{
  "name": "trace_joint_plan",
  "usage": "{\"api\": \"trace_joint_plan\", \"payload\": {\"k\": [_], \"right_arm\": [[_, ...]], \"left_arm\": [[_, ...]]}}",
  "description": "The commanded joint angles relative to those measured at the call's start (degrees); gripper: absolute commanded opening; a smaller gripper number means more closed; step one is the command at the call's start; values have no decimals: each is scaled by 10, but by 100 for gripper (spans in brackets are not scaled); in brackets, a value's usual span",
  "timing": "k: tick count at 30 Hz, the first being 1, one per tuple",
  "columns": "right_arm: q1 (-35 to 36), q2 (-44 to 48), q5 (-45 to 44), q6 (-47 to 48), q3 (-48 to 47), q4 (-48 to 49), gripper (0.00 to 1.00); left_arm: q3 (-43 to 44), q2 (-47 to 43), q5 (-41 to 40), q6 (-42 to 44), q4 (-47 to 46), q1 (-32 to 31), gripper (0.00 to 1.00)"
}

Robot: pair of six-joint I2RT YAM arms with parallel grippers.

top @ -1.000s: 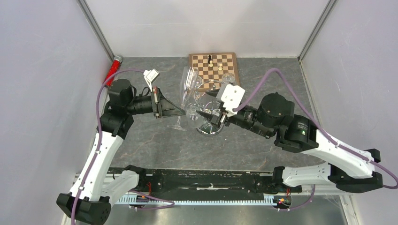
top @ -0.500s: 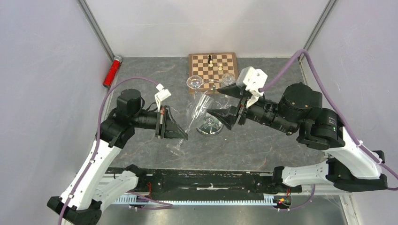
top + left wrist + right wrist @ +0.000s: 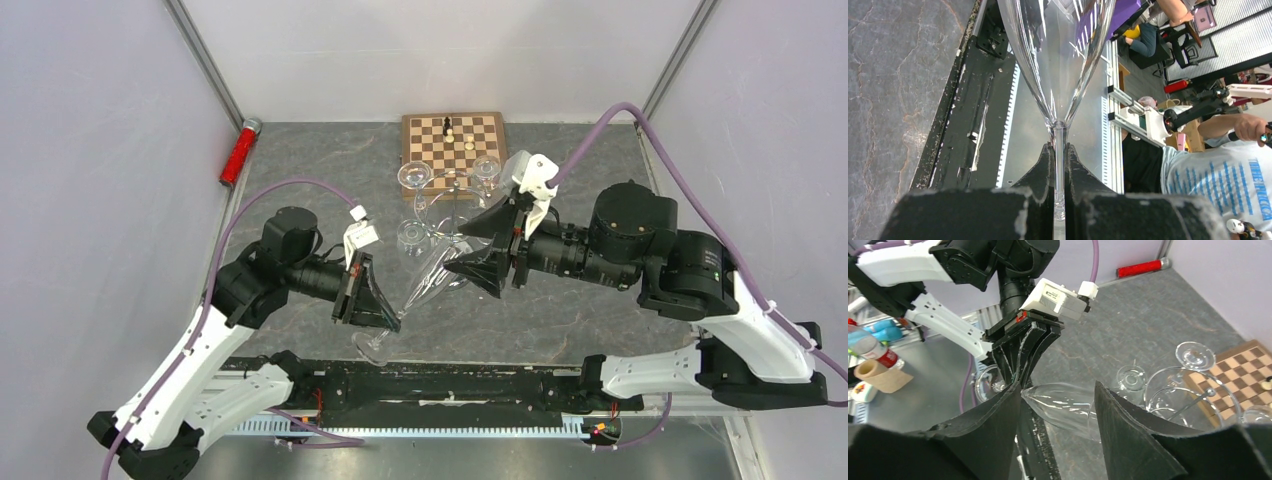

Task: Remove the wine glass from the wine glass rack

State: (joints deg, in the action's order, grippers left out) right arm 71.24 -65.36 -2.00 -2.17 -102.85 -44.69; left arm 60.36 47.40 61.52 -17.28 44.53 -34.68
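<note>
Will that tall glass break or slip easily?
Probably fragile: the wine glass looks thin and clear, pinched only at its skinny stem. Likely slippery too, being smooth. It might swing, since the long bowl sticks far out.

Overhead and close wrist views share the wine glass (image 3: 427,283)

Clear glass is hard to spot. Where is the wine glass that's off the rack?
Top view, centre front: the wine glass tilts, stem clamped in the left gripper, bowl just beyond the open right gripper's fingertips, on the rack's near side.
</note>
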Motion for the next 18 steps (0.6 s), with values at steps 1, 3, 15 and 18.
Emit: {"api": "trace_joint_plan", "payload": {"k": [1,3,15,18], "right_arm": [[-1,24,37,-52,4,-5,56],[-1,31,42,-65,12,-7,55],[0,26,95,-134,23,-6,54],[0,20,114,-148,25,-6,53]], "left_arm": [[15,-18,3,44,1,-13,2],[15,-23,5,48,2,-19,2],[17,-69,11,65,12,-48,2],[18,-80,10,69,13,-54,2]]}}
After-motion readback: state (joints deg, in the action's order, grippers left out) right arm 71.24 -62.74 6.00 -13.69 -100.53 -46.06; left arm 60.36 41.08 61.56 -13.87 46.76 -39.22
